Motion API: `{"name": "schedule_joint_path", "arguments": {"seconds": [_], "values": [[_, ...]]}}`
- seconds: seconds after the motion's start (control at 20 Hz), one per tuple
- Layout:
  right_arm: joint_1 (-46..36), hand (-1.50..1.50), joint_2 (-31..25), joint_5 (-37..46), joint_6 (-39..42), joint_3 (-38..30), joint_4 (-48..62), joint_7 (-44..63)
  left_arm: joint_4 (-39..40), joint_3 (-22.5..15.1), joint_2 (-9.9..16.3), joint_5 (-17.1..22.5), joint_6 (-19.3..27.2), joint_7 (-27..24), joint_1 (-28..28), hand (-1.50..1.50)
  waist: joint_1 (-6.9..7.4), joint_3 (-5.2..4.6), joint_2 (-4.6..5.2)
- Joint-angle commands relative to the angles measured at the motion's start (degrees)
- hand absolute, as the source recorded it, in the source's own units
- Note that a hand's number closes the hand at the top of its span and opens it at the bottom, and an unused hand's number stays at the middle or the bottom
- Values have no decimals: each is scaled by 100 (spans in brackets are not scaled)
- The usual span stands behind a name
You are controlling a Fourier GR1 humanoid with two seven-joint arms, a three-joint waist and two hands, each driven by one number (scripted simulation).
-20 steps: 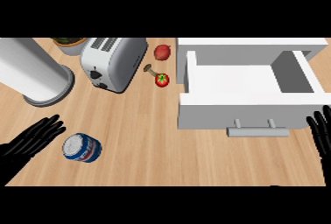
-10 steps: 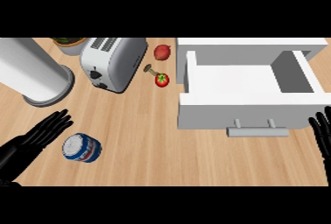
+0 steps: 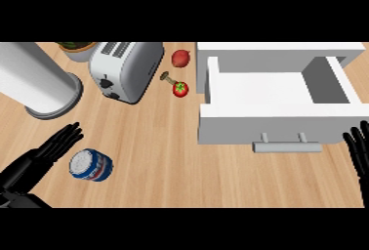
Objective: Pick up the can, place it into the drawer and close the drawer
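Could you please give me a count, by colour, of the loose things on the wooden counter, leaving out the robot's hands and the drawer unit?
Red: 2, the oval red fruit and the small round red tomato-like item.
Silver or white metal: 2, the silver toaster and the tall white cylinder.
Blue and white: 1, the can.
Green: 1, the partly cropped potted plant.
Tan: 1, the small stick-like item.
Total: 7.

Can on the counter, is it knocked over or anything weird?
Nothing looks spilled or broken. The can stands upright on the counter beside the left hand. The drawer is open.
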Motion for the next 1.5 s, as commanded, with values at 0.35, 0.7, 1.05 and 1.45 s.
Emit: {"name": "schedule_joint_path", "arguments": {"seconds": [0.35,0.7,1.05,1.45], "values": [[138,-150,-23,-194,122,-150,-519,363,1774,-280,288,-1008,384,-1749,-427,-150,-33,-2,0],[55,-150,309,288,-22,160,-122,-9,2405,-560,452,-1234,690,-2160,-594,-150,-8,0,1],[-256,-150,286,300,-142,253,-453,517,3442,-425,968,-1043,529,-2483,-1142,-150,-9,-2,5],[57,-150,282,160,50,194,-548,305,4263,-939,639,-1427,1077,-3218,-1303,-150,-43,-6,7]]}}
